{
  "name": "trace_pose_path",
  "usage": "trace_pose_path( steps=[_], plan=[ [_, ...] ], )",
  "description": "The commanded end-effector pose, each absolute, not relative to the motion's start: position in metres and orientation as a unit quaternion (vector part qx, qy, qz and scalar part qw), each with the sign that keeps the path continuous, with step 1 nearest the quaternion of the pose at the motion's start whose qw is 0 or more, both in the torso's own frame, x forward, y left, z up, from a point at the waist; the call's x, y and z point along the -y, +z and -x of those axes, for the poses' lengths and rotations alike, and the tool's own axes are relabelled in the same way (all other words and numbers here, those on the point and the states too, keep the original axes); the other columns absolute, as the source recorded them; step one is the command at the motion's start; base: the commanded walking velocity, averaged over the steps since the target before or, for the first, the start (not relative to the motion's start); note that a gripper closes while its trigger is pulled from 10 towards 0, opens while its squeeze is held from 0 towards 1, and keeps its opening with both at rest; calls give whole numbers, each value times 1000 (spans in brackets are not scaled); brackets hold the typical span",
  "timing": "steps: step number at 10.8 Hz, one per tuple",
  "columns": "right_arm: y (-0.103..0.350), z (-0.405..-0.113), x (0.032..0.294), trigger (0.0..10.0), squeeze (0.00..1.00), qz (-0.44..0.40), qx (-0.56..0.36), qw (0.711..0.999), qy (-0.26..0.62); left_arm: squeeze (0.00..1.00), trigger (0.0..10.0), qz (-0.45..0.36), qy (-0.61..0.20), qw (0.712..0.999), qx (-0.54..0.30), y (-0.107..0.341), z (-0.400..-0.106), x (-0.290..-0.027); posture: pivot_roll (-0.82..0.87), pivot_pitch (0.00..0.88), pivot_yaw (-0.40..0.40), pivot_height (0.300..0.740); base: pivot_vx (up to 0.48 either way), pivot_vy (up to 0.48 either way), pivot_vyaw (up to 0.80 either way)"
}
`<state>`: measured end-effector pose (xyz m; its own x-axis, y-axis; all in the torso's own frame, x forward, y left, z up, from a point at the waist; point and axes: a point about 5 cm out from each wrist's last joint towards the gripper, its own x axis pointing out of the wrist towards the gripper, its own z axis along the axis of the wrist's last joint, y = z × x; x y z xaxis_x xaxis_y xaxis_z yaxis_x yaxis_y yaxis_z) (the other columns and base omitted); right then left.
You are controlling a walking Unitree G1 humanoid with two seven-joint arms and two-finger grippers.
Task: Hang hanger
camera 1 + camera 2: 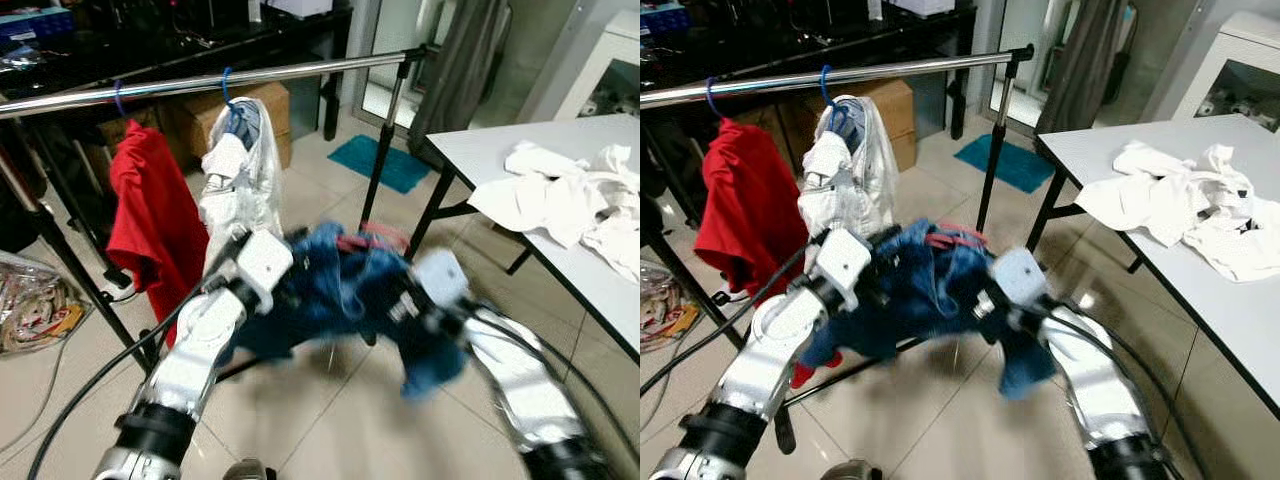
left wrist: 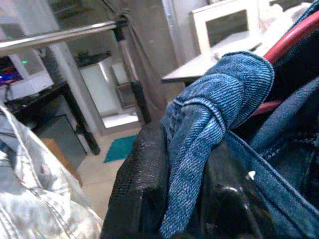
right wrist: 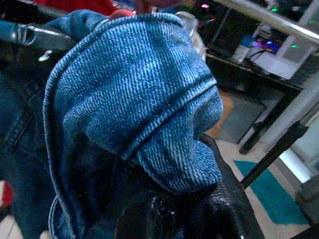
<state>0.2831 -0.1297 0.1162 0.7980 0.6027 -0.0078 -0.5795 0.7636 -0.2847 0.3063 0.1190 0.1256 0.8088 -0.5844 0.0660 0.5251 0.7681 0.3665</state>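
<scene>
Left gripper (image 2: 174, 199) and right gripper (image 3: 174, 199) each clamp denim (image 1: 340, 290) draped on a red hanger (image 1: 365, 240). Bundle hangs below the rail (image 1: 250, 75), long axis parallel to it; hook must rise, left arm nearer.

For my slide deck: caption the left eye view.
Both grippers carry a blue denim garment on a red hanger toward the clothes rail.

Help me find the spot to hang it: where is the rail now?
In the head views the rail runs across the top, above and beyond the denim garment both grippers hold, with a red shirt and white jacket hanging from it.
</scene>
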Motion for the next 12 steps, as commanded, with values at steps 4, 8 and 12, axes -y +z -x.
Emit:
trace_pose_path(
  steps=[4,8,12],
  plan=[
    [112,-275,155,0,0,158,33,944,289,584,10000,-184,-298,932,95,134,-313,-142,83,8,-43,723,0,0,0],
    [124,-264,140,0,0,240,91,884,391,0,10000,-300,-485,817,83,122,-292,-122,82,9,-44,723,0,0,0],
    [111,-255,147,0,0,317,89,839,434,0,10000,-333,-547,765,69,128,-286,-134,90,12,-41,723,0,0,0]
  ],
)
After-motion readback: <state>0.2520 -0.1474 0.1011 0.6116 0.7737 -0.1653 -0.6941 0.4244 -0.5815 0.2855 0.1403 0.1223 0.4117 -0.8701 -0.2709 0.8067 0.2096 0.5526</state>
